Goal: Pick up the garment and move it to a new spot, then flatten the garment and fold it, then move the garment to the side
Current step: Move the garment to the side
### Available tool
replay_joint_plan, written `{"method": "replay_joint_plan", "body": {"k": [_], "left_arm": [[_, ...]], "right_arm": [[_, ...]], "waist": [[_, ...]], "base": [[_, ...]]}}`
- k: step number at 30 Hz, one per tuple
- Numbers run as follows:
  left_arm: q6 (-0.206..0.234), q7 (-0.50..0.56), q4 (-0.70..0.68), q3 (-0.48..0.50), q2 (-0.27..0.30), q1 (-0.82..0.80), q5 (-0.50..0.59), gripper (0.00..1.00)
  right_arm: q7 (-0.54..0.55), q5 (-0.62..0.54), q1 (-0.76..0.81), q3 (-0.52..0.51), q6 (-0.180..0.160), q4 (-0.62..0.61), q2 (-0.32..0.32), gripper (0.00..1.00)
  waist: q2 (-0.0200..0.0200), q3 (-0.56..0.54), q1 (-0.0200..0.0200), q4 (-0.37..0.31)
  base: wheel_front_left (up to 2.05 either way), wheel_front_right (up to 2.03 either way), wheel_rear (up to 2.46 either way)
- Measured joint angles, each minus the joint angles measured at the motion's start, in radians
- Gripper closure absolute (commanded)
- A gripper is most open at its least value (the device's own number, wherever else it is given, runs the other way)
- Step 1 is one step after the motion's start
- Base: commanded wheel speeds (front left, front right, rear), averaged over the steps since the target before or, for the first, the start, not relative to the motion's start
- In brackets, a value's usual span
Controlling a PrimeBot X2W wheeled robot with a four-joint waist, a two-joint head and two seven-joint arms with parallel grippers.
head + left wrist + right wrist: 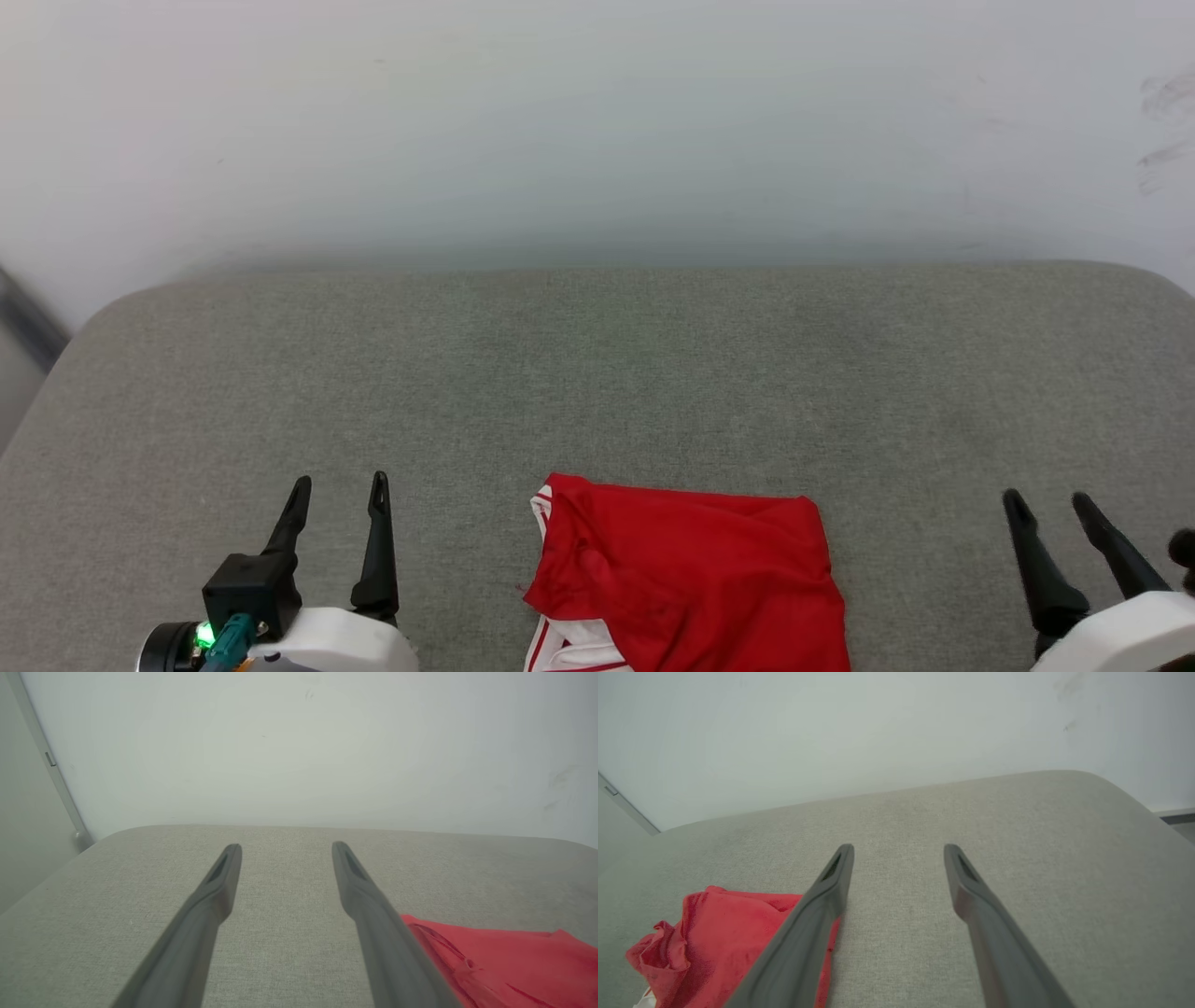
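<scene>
The red jersey [686, 579] lies crumpled in a rough rectangle on the grey fabric surface [597, 373], at 6 o'clock in the head view and running off the bottom edge. White sleeve cloth with red-white striped trim shows along its 7 o'clock corner. No lettering is visible.

The left gripper [340, 482] sits at 7 o'clock, its 2 dark fingers spread wide and holding nothing, well apart from the jersey. A green light [203, 637] glows on its wrist. The right gripper [1047, 498] sits at 5 o'clock, also spread wide and empty, apart from the jersey.

In the left wrist view, the left gripper [286, 846] hangs over bare fabric, with the jersey [504, 961] at 4 o'clock. In the right wrist view, the right gripper [900, 847] frames bare fabric, with the jersey [728, 933] at 8 o'clock. A pale wall [597, 121] stands at 12 o'clock.
</scene>
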Motion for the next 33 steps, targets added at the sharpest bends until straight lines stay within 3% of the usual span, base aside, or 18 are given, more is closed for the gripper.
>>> {"method": "replay_joint_plan", "body": {"k": [5, 10, 13, 17, 22, 30, 31, 32, 33], "left_arm": [[-0.006, -0.002, -0.011, 0.024, -0.015, -0.005, 0.013, 0.00], [-0.022, -0.002, -0.034, 0.050, -0.042, -0.013, 0.046, 0.00], [-0.037, -0.003, -0.048, 0.063, -0.061, -0.021, 0.073, 0.00], [-0.064, -0.003, -0.049, 0.078, -0.078, -0.038, 0.098, 0.00], [-0.089, -0.003, -0.038, 0.094, -0.103, -0.063, 0.123, 0.00], [-0.123, -0.004, -0.013, 0.113, -0.126, -0.076, 0.153, 0.00], [-0.127, -0.004, -0.011, 0.115, -0.127, -0.077, 0.155, 0.00], [-0.131, -0.004, -0.009, 0.116, -0.129, -0.077, 0.157, 0.00], [-0.132, -0.004, -0.007, 0.118, -0.131, -0.079, 0.161, 0.00]], "right_arm": [[0.184, 0.155, -0.019, -0.133, 0.000, 0.090, -0.047, 0.00], [0.438, 0.290, -0.054, -0.217, 0.000, 0.230, -0.093, 0.00], [0.604, 0.350, -0.087, -0.258, 0.000, 0.300, -0.079, 0.00], [0.761, 0.377, -0.138, -0.260, 0.000, 0.333, -0.012, 0.00], [0.851, 0.455, -0.189, -0.221, 0.000, 0.354, 0.052, 0.00], [0.859, 0.543, -0.233, -0.143, 0.000, 0.402, 0.074, 0.00], [0.857, 0.553, -0.238, -0.135, 0.000, 0.407, 0.074, 0.54], [0.852, 0.561, -0.240, -0.125, 0.000, 0.409, 0.072, 0.83], [0.842, 0.565, -0.241, -0.113, 0.000, 0.409, 0.069, 1.00]], "waist": [[0.0000, 0.015, 0.0000, 0.022], [0.0000, 0.033, 0.0000, 0.058], [0.0000, 0.047, 0.0000, 0.082], [0.0000, 0.075, 0.0001, 0.112], [0.0000, 0.113, 0.0001, 0.146], [0.0000, 0.148, 0.0001, 0.182], [0.0000, 0.150, 0.0001, 0.184], [0.0000, 0.151, 0.0001, 0.185], [0.0000, 0.152, 0.0001, 0.185]], "base": [[0.00, 0.00, 0.00], [0.00, 0.00, 0.00], [0.00, 0.00, 0.00], [0.00, 0.00, 0.00], [0.00, 0.00, 0.00], [0.00, 0.00, 0.00], [0.00, 0.00, 0.00], [0.00, 0.00, 0.00], [0.00, 0.00, 0.00]]}}
